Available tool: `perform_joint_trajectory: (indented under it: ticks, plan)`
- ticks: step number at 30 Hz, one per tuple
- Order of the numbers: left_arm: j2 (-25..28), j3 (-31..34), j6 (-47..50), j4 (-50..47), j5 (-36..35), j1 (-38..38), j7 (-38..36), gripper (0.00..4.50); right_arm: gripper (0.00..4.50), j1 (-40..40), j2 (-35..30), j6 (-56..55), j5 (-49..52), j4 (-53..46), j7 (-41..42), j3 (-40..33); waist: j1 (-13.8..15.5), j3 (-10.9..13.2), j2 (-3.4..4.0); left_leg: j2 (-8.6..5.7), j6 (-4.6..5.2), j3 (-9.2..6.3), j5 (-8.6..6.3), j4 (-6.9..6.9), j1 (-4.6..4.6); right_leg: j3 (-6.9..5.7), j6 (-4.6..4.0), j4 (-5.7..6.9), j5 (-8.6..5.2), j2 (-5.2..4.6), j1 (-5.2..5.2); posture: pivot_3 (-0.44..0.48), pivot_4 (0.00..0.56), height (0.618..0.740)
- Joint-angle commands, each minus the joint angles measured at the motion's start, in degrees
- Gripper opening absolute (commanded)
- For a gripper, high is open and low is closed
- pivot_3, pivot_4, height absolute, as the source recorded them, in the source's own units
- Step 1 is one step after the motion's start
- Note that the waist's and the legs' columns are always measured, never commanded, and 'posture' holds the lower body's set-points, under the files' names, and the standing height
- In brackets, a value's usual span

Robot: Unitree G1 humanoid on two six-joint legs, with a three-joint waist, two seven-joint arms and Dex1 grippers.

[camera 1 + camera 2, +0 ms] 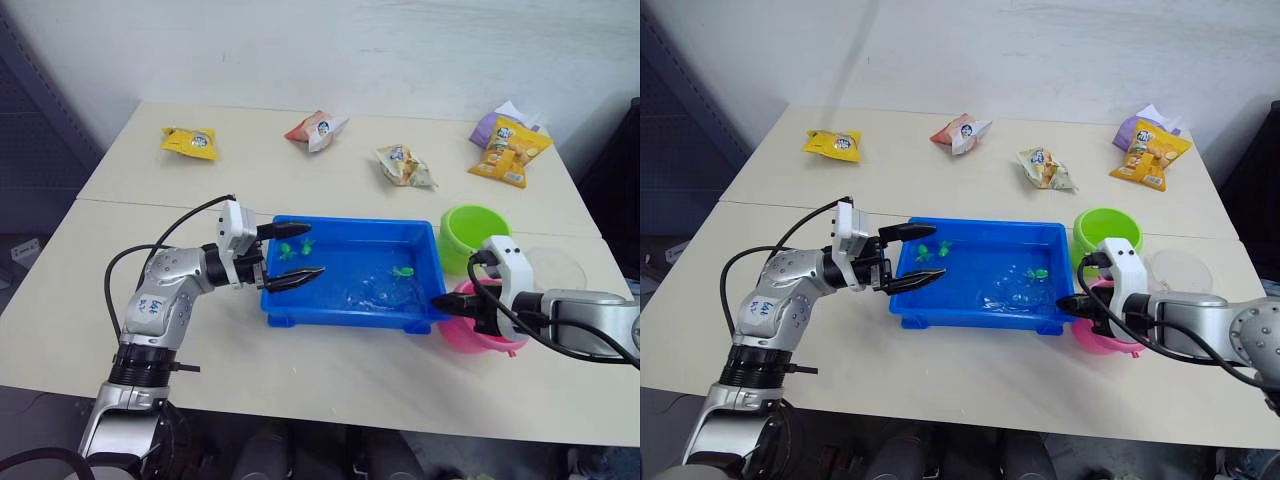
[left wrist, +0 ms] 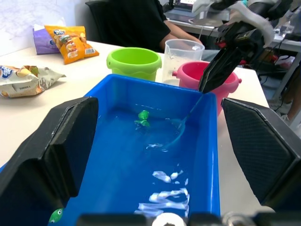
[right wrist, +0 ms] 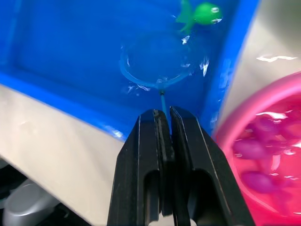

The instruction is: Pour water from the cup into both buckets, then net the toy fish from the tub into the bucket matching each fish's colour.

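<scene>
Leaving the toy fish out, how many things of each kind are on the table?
Sealed snack packets: 5
Small round plastic buckets, lime green and pink: 2
Shallow blue rectangular plastic tub: 1
Clear plastic measuring jug: 1
Blue-rimmed mesh net: 1
Total: 10
</scene>
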Motion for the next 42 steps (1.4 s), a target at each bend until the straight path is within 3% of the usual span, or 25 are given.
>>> perform_joint_trajectory:
  ticks: [1,12,16,24,31,42]
  plan:
    - [0.18,0.71,-0.67,-0.61,-0.28,-0.78,-0.12,4.49,0.0,-2.9,1.58,1.61,-3.61,2.38,-0.07,-0.49,-0.04,0.0,0.0,0.0,0.0,0.0,0.0,0.0,-0.01,0.0,0.0,0.0,0.0,0.0,-0.01,0.0,0.15,0.74]
    - [0.09,0.09,-0.26,-0.8,-0.23,-0.77,-0.57,4.49,0.0,-2.23,12.41,0.51,-17.02,-1.29,-4.99,-2.78,0.15,-0.01,0.0,-0.01,0.03,0.0,0.03,0.37,-0.75,0.0,0.09,0.47,0.05,-0.01,-0.68,0.0,0.15,0.74]
    - [-0.05,-0.18,-0.07,-0.67,-0.3,-1.2,-0.8,4.49,0.0,-2.44,16.29,0.24,-3.21,-1.08,-12.01,-4.02,0.03,-0.01,0.0,-0.03,0.05,0.0,0.02,0.41,-0.75,0.01,0.11,0.47,0.07,-0.02,-0.67,0.0,0.15,0.74]
    - [0.29,-0.43,0.24,-0.56,-0.06,-1.37,-1.32,4.49,0.0,-3.86,10.89,0.71,8.6,0.47,-21.37,-1.36,-0.05,-0.01,0.01,-0.03,0.09,0.01,0.01,0.43,-0.76,0.02,0.11,0.47,0.07,-0.02,-0.69,0.0,0.15,0.74]
    - [4.43,-3.13,-0.68,-0.77,5.95,-1.66,-1.17,4.49,0.0,-6.6,12.91,-4.04,10.04,1.21,-27.56,-0.43,-0.19,-0.01,0.0,-0.02,0.1,0.06,0.01,0.43,-0.74,0.07,0.11,0.44,0.06,0.0,-0.73,0.0,0.15,0.74]
    - [7.94,-1.87,2.66,-3.02,6.08,1.28,-0.33,4.49,0.0,-6.64,17.54,-7.67,3.46,-0.06,-33.75,0.12,-0.16,-0.01,0.0,-0.01,0.14,0.03,-0.01,0.43,-0.83,0.06,0.11,0.47,0.07,-0.02,-0.75,0.0,0.15,0.74]
